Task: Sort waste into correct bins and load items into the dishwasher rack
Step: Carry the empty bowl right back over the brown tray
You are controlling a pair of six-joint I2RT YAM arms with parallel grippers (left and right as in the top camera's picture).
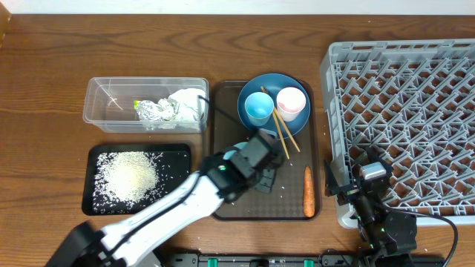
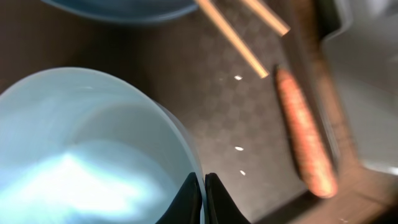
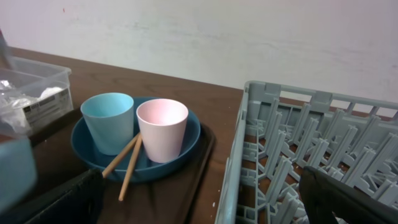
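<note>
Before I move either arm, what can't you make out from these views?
- White-and-pale-blue bowl: overhead, hidden under the left arm; left wrist view blurs it and crops it left and bottom.
- Foil wrapper and tissue: overlap too small to judge overhead; right wrist view cuts them off.
- Dishwasher rack: right side cut off in overhead and right wrist views.
- White specks on the brown tray: too small to identify, left wrist.

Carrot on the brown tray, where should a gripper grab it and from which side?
Grip the carrot around its middle, coming straight down from above, with the fingers closing across its narrow width. It lies flat and lengthwise, close to the tray's right rim, so a sideways approach would probably hit that rim.
</note>
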